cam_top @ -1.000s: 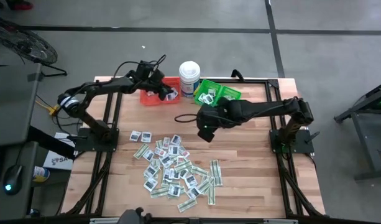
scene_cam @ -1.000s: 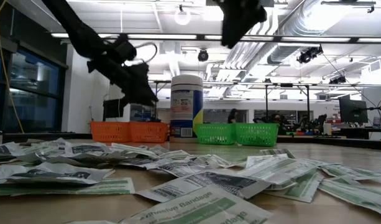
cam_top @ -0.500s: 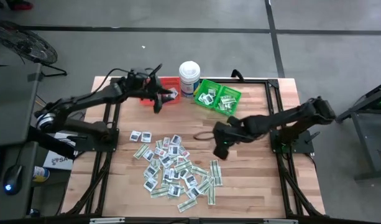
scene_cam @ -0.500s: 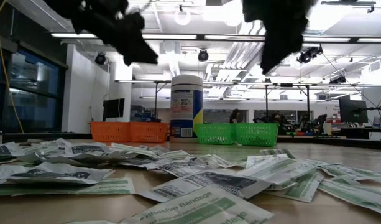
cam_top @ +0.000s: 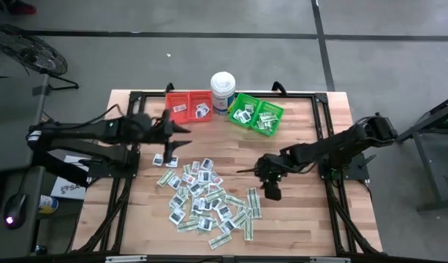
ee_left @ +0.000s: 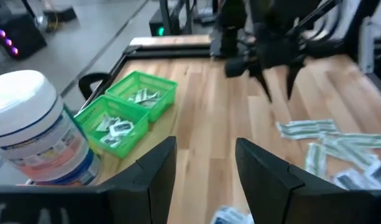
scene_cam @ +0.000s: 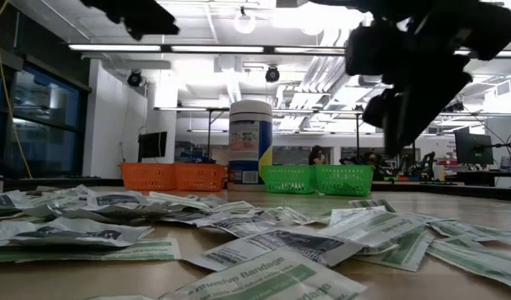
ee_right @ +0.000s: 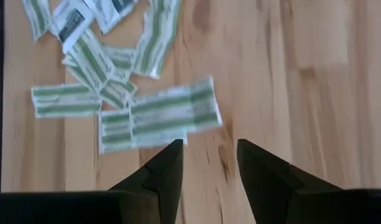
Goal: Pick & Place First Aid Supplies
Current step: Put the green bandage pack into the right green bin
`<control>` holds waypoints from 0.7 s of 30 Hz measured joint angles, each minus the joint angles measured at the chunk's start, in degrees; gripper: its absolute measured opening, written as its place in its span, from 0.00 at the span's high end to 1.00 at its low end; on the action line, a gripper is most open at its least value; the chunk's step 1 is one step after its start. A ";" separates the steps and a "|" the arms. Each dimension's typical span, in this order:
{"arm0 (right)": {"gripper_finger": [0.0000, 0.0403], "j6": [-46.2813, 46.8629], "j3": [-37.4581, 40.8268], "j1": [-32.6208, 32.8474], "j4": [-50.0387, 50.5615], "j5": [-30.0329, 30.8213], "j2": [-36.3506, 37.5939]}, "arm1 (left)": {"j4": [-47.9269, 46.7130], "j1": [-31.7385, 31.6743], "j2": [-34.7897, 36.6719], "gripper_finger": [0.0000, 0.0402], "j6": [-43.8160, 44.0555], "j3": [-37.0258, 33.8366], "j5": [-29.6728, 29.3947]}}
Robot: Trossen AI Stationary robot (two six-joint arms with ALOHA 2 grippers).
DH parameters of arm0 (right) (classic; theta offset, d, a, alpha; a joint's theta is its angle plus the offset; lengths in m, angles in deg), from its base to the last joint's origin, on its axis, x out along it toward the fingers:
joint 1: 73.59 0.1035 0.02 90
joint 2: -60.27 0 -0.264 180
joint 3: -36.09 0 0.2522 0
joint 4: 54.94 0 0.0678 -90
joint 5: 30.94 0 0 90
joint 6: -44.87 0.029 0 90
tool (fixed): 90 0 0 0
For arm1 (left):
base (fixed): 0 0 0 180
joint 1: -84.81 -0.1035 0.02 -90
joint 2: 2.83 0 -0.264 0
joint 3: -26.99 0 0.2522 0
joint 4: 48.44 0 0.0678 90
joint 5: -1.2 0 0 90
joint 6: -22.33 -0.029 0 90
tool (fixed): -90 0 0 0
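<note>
Reaching for fresh packets: both end effectors hang released and empty, the right end effector (cam_top: 272,191) just beside the packets (cam_top: 206,196) heaped on the worktop (cam_top: 297,219), the left end effector (cam_top: 170,146) near their far edge. Next, each probably must descend and pinch one.

Nearest packet print reads "Adhesive Bandage".

place: lab/workshop | cues: exposed ceiling ducts (scene_cam: 455,33), strip lights, monitors (scene_cam: 473,148), concrete floor (cam_top: 209,51)
</note>
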 joint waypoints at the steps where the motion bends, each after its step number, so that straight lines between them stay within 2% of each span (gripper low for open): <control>1: 0.64 -0.64 -0.26 -0.04 -0.91 -0.12 -0.88 | 1.15 1.68 1.42 0.60 1.06 -1.54 -1.60; 8: 0.64 -4.45 -2.17 -1.21 -3.23 -3.20 -7.33 | 9.56 12.17 9.23 0.60 6.06 -10.91 -11.15; 15: 0.64 -5.94 -2.19 -1.40 -4.38 -5.50 -10.85 | 9.84 18.48 11.21 0.60 7.09 -13.08 -15.03; 21: 0.64 -5.55 -2.26 -1.40 -7.54 -7.23 -13.63 | 10.03 21.23 11.90 0.60 7.65 -15.07 -18.31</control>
